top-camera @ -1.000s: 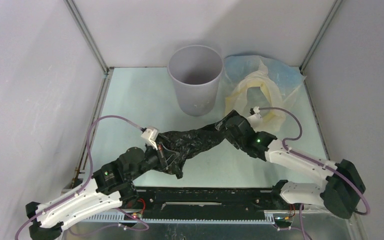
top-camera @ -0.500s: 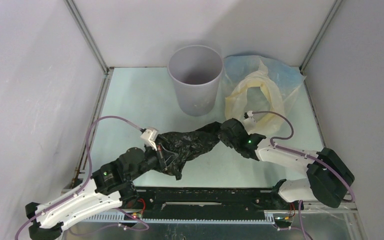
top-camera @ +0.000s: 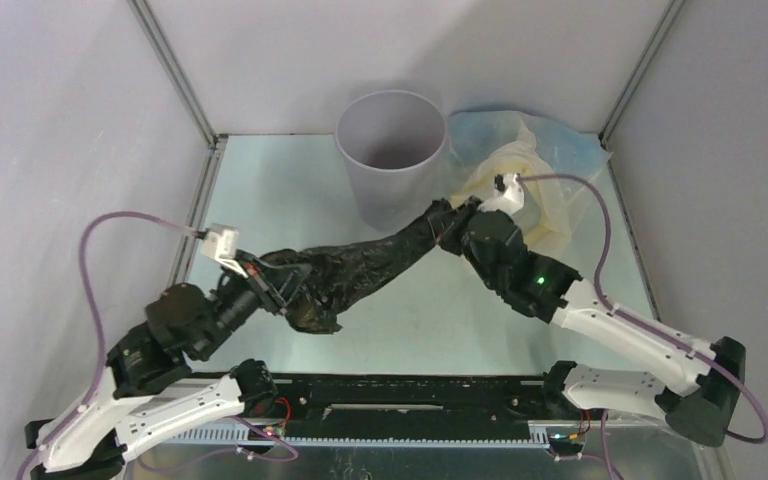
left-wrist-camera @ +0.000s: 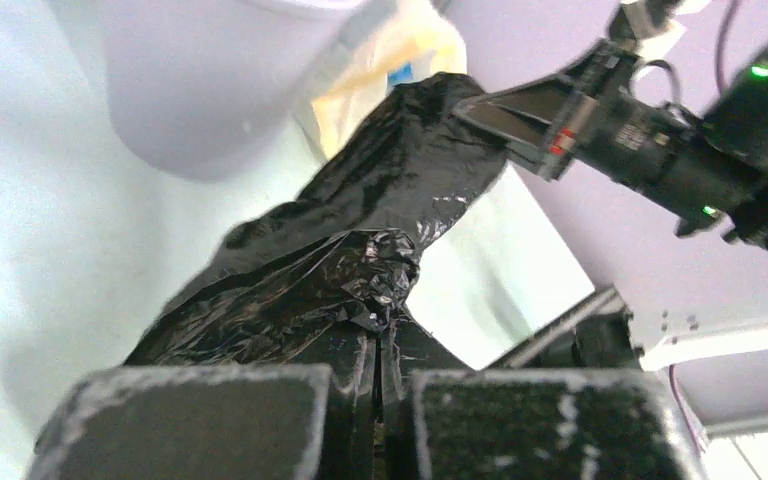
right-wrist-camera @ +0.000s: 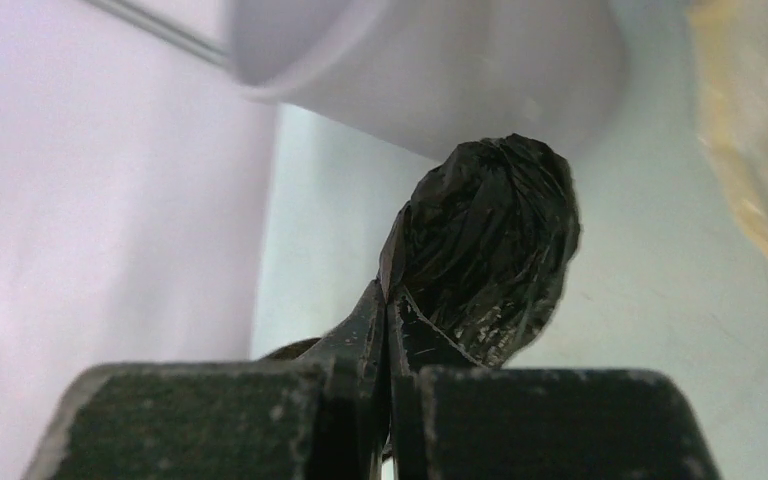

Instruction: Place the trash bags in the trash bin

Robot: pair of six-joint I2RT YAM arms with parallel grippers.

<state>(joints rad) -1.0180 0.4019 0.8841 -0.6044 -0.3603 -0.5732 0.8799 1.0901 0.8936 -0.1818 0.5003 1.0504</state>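
Right gripper (top-camera: 450,225) pinches shut on one bunched end of the crinkled black trash bag (top-camera: 365,268); left gripper (top-camera: 285,292) clamps the other end. Thin, light, limp film, probably slippery, so bunched ends look the safest hold. It stretches between both grippers, its right end just beside the grey trash bin (top-camera: 392,165)

pale green table (top-camera: 290,190) between grey walls (top-camera: 60,150)

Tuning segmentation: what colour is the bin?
Pale grey-lavender, plain; the trash bin shows best in the top external view.
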